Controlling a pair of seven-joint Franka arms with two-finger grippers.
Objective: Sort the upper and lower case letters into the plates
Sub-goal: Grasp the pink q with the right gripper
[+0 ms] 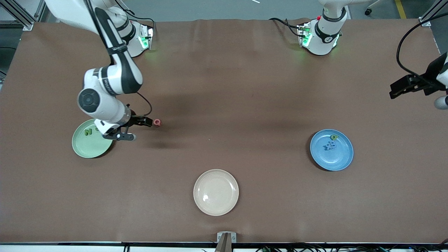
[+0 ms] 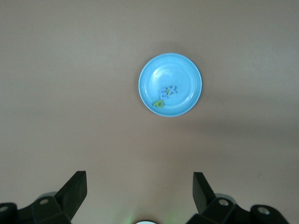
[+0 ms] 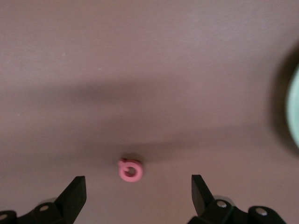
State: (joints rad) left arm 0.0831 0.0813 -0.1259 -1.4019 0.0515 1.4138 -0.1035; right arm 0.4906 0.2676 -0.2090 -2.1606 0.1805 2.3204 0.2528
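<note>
- Front cam: high, facing the bases, whole counter (image 1: 224, 87).
- Left wrist cam: high, shares blue plate (image 2: 170, 84) (image 1: 331, 149).
- Right wrist cam: low, shares pink letter (image 3: 130, 170) (image 1: 157, 122).

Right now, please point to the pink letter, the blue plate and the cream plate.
pink letter (image 3: 130, 170): right wrist view, on its ring.
blue plate (image 1: 341, 159): front view, on its bare floor.
cream plate (image 1: 216, 192): front view, on its bare centre.

The third plate (image 1: 216, 192) sits nearest the front camera. From it, one plate (image 1: 91, 138) with a letter N (image 1: 88, 132) lies toward the right arm's end, farther back; another plate (image 1: 331, 149) with letters (image 1: 330, 145) lies toward the left arm's end. A letter Q (image 1: 157, 122) lies on the table (image 1: 224, 87), farther back.
</note>
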